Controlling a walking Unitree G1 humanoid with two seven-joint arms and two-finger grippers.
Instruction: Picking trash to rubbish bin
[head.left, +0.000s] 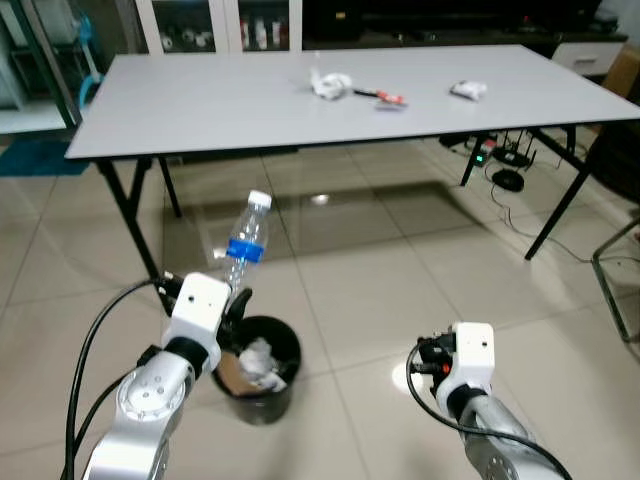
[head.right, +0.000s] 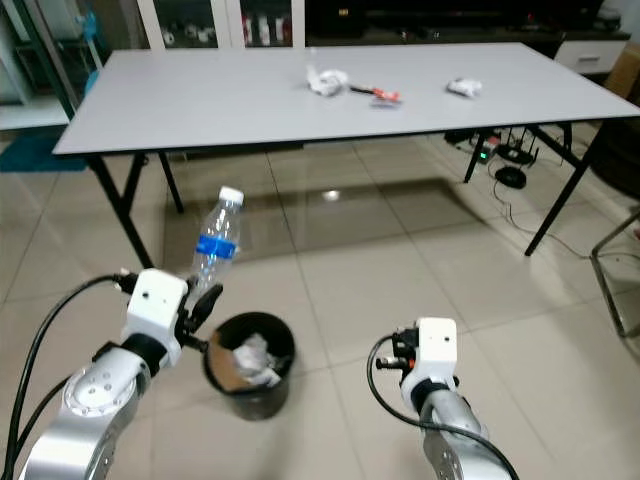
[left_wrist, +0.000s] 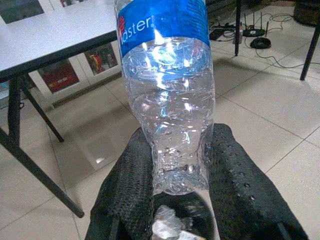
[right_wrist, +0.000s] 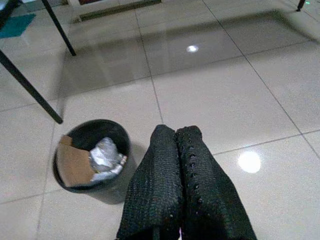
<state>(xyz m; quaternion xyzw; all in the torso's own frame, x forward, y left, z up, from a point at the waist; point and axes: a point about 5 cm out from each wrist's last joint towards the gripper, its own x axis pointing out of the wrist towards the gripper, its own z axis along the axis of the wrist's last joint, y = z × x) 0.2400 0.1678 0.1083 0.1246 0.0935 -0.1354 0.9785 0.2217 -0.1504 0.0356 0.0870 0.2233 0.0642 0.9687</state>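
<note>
where the pale tiled floor (head.left: 400, 260) runs under one long grey table (head.left: 200, 100), head views show three bits of trash on the tabletop: a crumpled white wad (head.left: 330, 84), a red-tipped wrapper (head.left: 385, 98), another white wad (head.left: 467, 90). one black bin (head.left: 258, 368) stands on the floor, holding cardboard and crumpled foil. left gripper (head.left: 235, 300) holds one clear bottle (head.left: 245, 243) by its base above the bin's near rim, long axis near upright, cap up and tilted slightly away. left wrist view: fingers (left_wrist: 130, 185) clamp the bottle (left_wrist: 167, 95) base on both sides, blue label (left_wrist: 160, 22) uppermost. right wrist view: right gripper (right_wrist: 175, 137) fingers pressed together, empty, beside the bin (right_wrist: 90, 155).
</note>
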